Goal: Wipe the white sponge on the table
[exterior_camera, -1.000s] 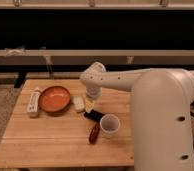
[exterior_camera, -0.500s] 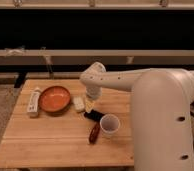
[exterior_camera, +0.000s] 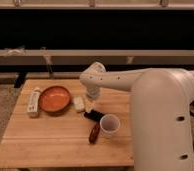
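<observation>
On the far left of the wooden surface (exterior_camera: 50, 142) lies a long white bar-shaped object (exterior_camera: 34, 102), set lengthwise along the left edge. Just beside it to the right sits a shallow orange bowl (exterior_camera: 54, 98), so close that the two look to be touching or nearly so.

Next comes the white sponge (exterior_camera: 79, 103), a small pale block lying flat on the surface just off the bowl's right rim. My gripper (exterior_camera: 90, 105) hangs straight down from my wrist immediately to the right of the sponge, raised over the surface. It is close by the sponge's right side, but I cannot tell whether it touches it. I also cannot tell whether my gripper is clenched or released.

Just below my gripper, toward the front, lies a small black object (exterior_camera: 93, 116). To its right stands a white cup (exterior_camera: 110, 124), upright with its mouth open. At the cup's front left lies a dark red elongated thing (exterior_camera: 94, 133), close by the cup.

My bulky white arm (exterior_camera: 155, 115) fills the right side, covering that end of the surface.
</observation>
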